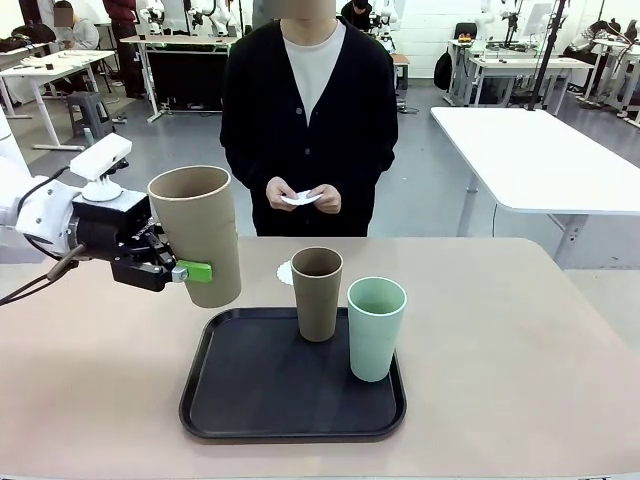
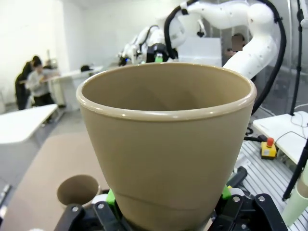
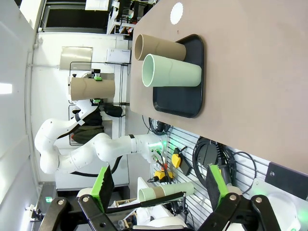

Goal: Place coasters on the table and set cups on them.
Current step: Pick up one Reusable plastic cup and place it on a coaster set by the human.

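The left gripper point(image 1: 196, 270) pinches a tan cup point(image 1: 195, 225) low on its side, in the air left of the black tray point(image 1: 240, 410). The cup's mouth is up and its long axis leans slightly. A second tan cup point(image 1: 318, 293) and a mint cup point(image 1: 375, 328) stand upright on the tray. One coaster point(image 1: 284, 272) lies on the table point(image 1: 520, 340) just behind them. In the left wrist view, green pads point(image 2: 111, 196) flank the cup's base. In the right wrist view, the right gripper point(image 3: 159, 187) is spread wide with nothing between its fingers.
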Motion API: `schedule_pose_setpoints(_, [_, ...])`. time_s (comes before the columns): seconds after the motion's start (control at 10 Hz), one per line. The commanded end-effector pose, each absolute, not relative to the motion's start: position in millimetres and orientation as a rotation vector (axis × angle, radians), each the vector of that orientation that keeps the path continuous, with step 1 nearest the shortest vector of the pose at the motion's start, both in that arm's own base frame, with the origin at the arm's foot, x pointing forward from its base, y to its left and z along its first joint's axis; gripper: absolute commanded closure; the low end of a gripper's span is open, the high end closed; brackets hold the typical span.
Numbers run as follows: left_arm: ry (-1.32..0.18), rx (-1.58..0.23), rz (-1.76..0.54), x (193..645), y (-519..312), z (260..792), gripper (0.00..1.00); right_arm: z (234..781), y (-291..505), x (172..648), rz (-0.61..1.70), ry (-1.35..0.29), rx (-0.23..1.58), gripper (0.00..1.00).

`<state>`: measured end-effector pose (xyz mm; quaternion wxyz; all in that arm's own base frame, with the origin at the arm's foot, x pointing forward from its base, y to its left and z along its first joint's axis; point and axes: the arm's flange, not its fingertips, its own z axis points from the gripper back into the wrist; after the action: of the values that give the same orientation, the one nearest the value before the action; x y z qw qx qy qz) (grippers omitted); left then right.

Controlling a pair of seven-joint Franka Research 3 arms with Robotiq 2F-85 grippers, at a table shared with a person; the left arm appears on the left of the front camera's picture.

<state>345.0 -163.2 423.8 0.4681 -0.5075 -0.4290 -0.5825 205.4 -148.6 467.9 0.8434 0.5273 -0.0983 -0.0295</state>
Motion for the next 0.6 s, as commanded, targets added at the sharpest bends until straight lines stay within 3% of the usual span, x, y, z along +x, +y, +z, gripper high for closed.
schedule_pose_setpoints(0.0, [-1.068,-1.263,-1.453,343.7,-163.0,421.1,1.0,468.7,-149.0,205.9,-0.049,-0.218,1.126,0.0])
schedule_pose_setpoints(0.1, [-1.068,-1.263,-1.453,343.7,-163.0,421.1,1.0,468.7,-149.0,205.9,-0.049,-0.218,1.126,0.0])
schedule_pose_setpoints(0.2, [-1.052,-1.251,-1.432,344.5,-163.9,422.9,0.17,468.7,-149.0,205.9,-0.049,-0.218,1.126,0.0])
schedule_pose_setpoints(0.5, [-1.093,-1.184,-1.313,430.0,-181.5,449.1,0.17,468.7,-149.0,205.9,-0.049,-0.218,1.126,0.0])
